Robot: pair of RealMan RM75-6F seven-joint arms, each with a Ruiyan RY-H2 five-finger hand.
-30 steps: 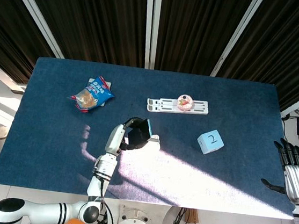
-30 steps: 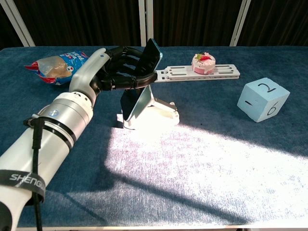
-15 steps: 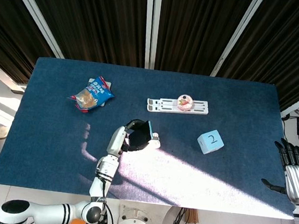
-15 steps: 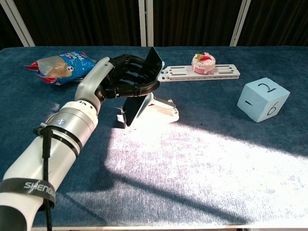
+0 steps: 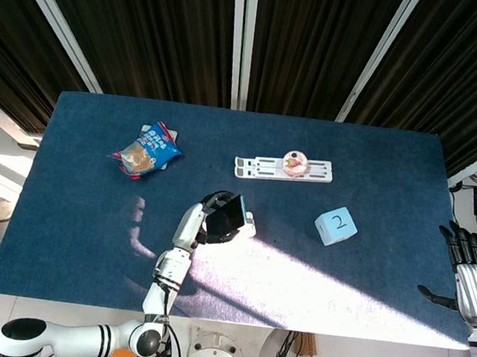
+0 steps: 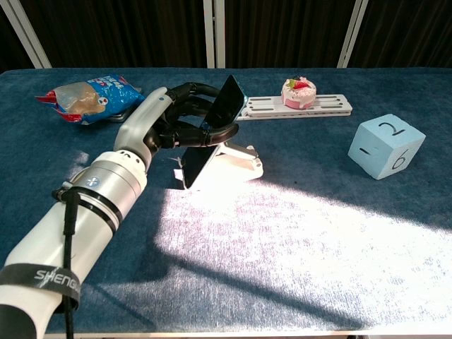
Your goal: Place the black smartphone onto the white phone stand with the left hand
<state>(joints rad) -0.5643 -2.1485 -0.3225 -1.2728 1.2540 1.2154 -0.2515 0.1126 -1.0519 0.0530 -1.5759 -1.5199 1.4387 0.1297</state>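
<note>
Blue-cloth table (image 5: 85,239) before dark slatted blinds, partly sunlit. Left hand (image 6: 173,120) curled around black smartphone (image 6: 212,131), tilted against white phone stand (image 6: 236,164) mid-table; right hand (image 5: 474,287) spread and idle at table's right edge. Rigid, smooth, likely slippery and breakable slab; best held by long edges.

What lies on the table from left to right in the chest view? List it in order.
Snack bag → left hand gripping the black smartphone over the white phone stand → small cake on the white slotted plate → blue numbered cube.
</note>
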